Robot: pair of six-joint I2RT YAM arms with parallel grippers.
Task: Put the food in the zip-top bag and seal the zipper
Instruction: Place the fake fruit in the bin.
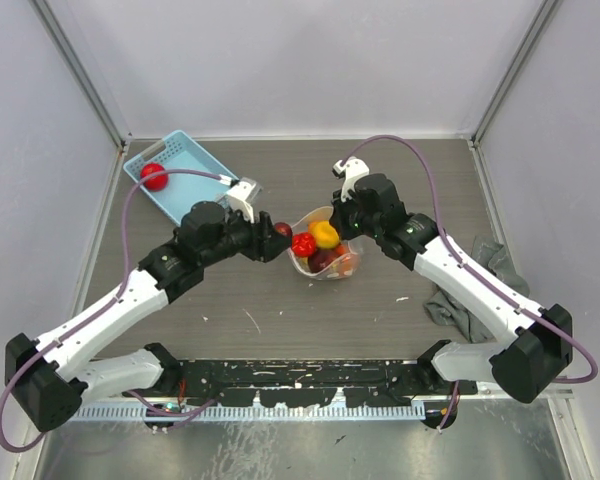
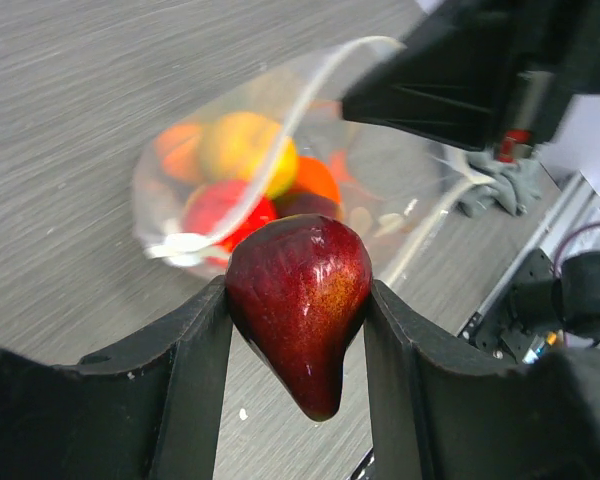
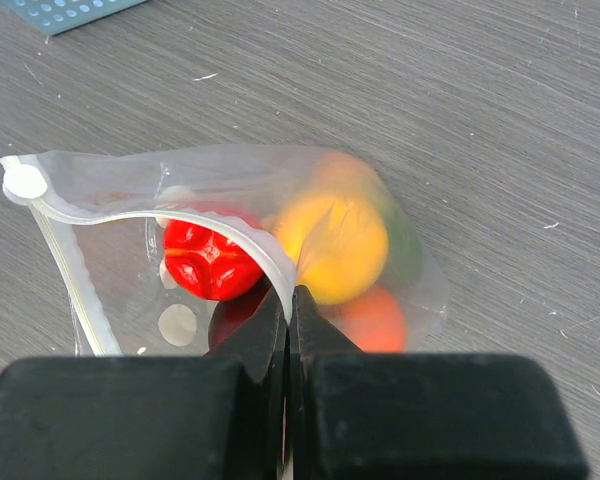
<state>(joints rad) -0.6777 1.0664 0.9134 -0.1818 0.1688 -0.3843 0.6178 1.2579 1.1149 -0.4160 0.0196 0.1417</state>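
Observation:
The clear zip-top bag [image 1: 342, 266] lies mid-table with its mouth held open. It holds a red fruit [image 1: 303, 243], a yellow one [image 1: 325, 235], and dark red and orange ones. My left gripper [image 1: 278, 233] is shut on a dark red fruit [image 2: 300, 290] just left of the bag's mouth [image 2: 280, 140]. My right gripper [image 3: 291, 295] is shut on the zipper strip [image 3: 210, 222] at the bag's upper edge. The right wrist view shows red [image 3: 208, 262], yellow [image 3: 332, 245], orange [image 3: 375, 318] and green [image 3: 405, 250] fruits inside. One red fruit [image 1: 153, 176] lies in the basket.
A light-blue lattice basket [image 1: 185, 165] stands at the back left, behind my left arm. A crumpled grey cloth [image 1: 470, 290] lies at the right, beside my right arm. Grey walls close the table on three sides.

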